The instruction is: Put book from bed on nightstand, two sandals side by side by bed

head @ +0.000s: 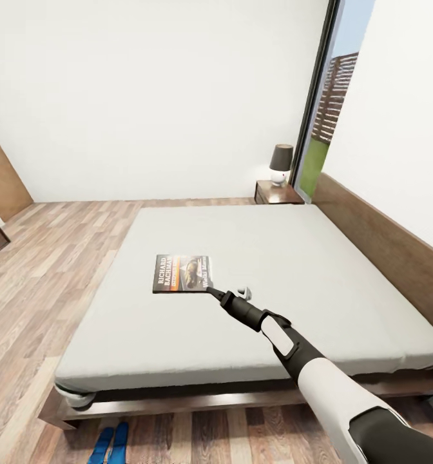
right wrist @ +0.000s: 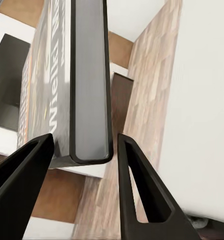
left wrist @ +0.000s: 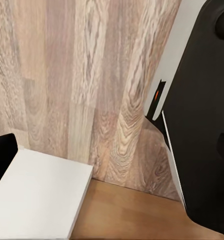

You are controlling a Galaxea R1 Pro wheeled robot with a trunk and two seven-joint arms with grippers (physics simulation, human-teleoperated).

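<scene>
The right pincer (head: 211, 290) reaches out over the bed (head: 268, 303) with the book (head: 183, 273) at its tip. In the right wrist view the book (right wrist: 89, 80) stands between the two black fingers (right wrist: 137, 195), spine or edge towards the camera, with a sliver of gap showing on each side — so the fingers straddle the book and look parted around it; whether they bear on the covers cannot be told from these pictures. In the head view the book extends from the fingertips away to the robot's left, its long axis running across the mattress, cover with the "RICHARD" lettering facing up, roughly level, near the middle of the bed towards its foot.

The move turns on where the nightstand (head: 278, 193) lies from the pincer: at the far corner, beside the headboard by the window, with a lamp (head: 281, 164) standing on it. It is well apart from the book, forward and to the right. The right arm is the one at the book; the left pincer's state cannot be told — its wrist view shows plank floor (left wrist: 82, 75) and parts of the robot's body.

The mattress between is bare, so the air over it is open, though the reach looks long and the lamp takes part of the top. The two sandals (head: 111, 444) lie on the floor close together beside the near long side of the bed, by the foot-end corner
</scene>
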